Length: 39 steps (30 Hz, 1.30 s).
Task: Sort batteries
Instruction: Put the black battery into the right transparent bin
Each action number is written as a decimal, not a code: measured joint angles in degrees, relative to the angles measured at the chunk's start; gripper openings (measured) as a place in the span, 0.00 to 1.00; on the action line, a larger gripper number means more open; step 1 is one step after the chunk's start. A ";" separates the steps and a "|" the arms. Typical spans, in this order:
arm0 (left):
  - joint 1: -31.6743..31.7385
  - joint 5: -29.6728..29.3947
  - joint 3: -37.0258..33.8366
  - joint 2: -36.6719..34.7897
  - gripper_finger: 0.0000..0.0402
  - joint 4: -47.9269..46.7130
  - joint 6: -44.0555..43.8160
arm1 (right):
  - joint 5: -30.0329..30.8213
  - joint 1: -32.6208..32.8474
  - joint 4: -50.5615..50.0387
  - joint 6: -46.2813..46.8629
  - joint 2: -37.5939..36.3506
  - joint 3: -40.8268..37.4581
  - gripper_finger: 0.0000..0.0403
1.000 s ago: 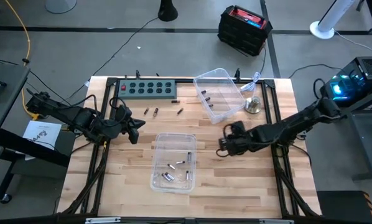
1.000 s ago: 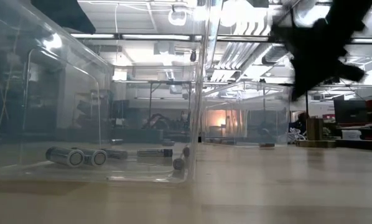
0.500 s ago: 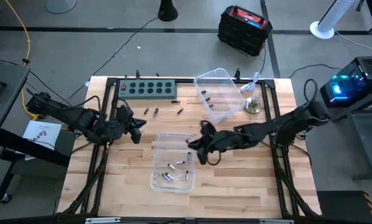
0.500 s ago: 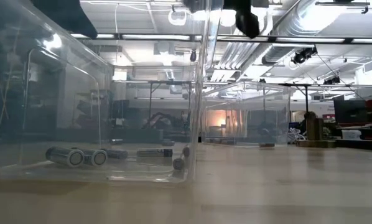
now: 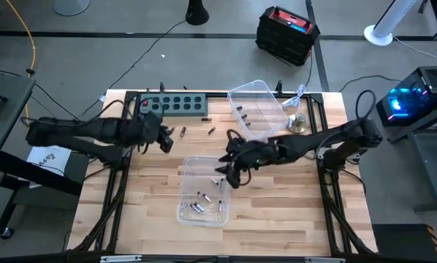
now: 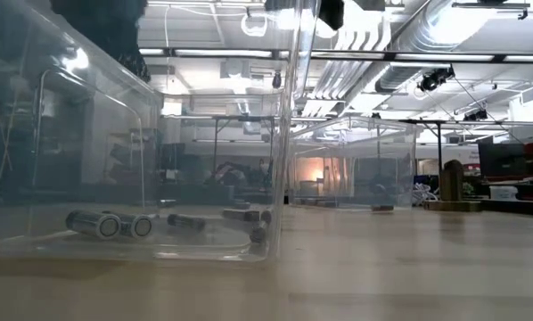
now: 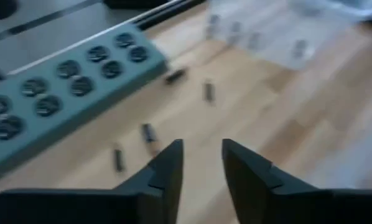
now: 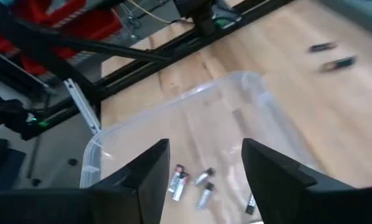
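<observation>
Several batteries (image 5: 201,201) lie on the floor of the near clear bin (image 5: 185,169); the low view shows them as batteries (image 6: 102,223) lying on their sides. A few dark batteries (image 5: 242,114) lie in the far clear bin (image 5: 266,89). Loose batteries (image 5: 177,131) lie on the wood near the power strip (image 5: 173,104). My left gripper (image 5: 166,140) hovers open just short of these batteries (image 7: 148,133). My right gripper (image 8: 204,177) hangs open over the near bin's far right corner, nothing between its fingers.
Two more loose batteries (image 5: 210,131) lie between the power strip and the far bin. A round metal weight (image 5: 297,123) stands right of the far bin. Bare wood lies at the near left and near right of the table (image 5: 291,212).
My right gripper has swept from the table's right toward its left, ending above the near bin. In the low view the batteries at that bin's right end lie differently and one more shows. My left gripper has moved toward the far edge, up to the loose batteries.
</observation>
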 joint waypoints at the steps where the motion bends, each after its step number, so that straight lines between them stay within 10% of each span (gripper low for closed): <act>1: 2.71 1.04 -0.29 0.22 0.30 0.02 1.51 | 0.53 -0.32 -3.32 -0.54 -0.51 1.75 0.49; 11: 25.56 18.65 -2.75 18.53 0.55 2.30 12.91 | 7.60 -0.82 -18.59 -3.09 -1.41 11.40 0.49; 26: 36.37 26.41 -2.42 42.30 0.57 11.71 21.94 | 6.78 0.65 -19.24 3.27 -1.36 11.40 0.49; 35: 37.32 29.47 -2.31 43.23 0.07 11.80 25.20 | 8.96 2.90 -19.46 4.45 -1.36 11.40 0.49; 39: 37.32 29.42 -2.38 40.15 0.05 11.69 24.92 | 9.86 3.78 -19.57 4.42 -1.36 11.40 0.49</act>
